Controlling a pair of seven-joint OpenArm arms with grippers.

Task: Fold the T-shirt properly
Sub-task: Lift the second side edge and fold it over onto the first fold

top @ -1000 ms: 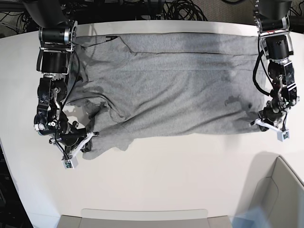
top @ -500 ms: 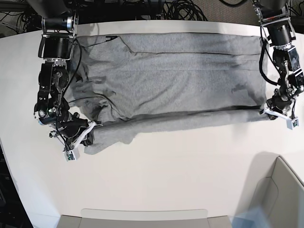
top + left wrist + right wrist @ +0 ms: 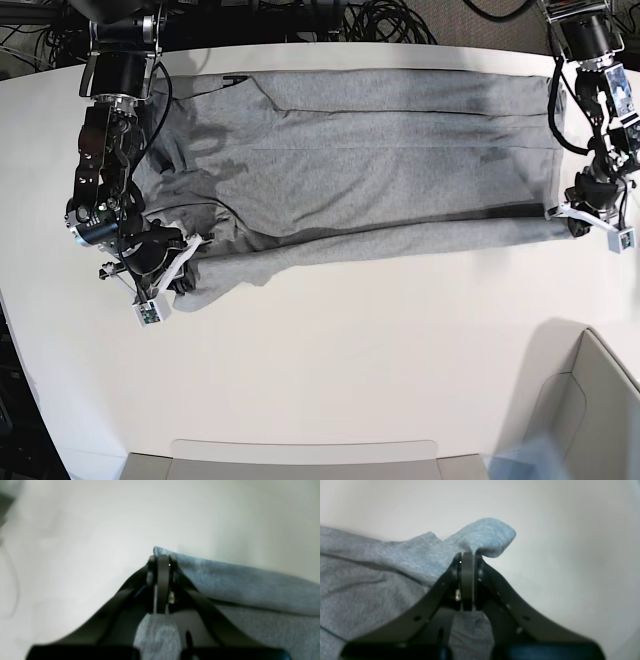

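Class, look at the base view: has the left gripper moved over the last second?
Yes. The left gripper, shut on the T-shirt, has lifted and moved back toward the table's near edge.

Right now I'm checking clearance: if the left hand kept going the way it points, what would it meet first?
Beyond the T-shirt edge the left hand grips, only bare table shows ahead; depth is unclear.

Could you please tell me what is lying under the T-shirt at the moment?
The T-shirt lies on the white table, bare around it. The left pincer and right pincer grip its far edge, doubling it over. Anything beneath the cloth is covered.
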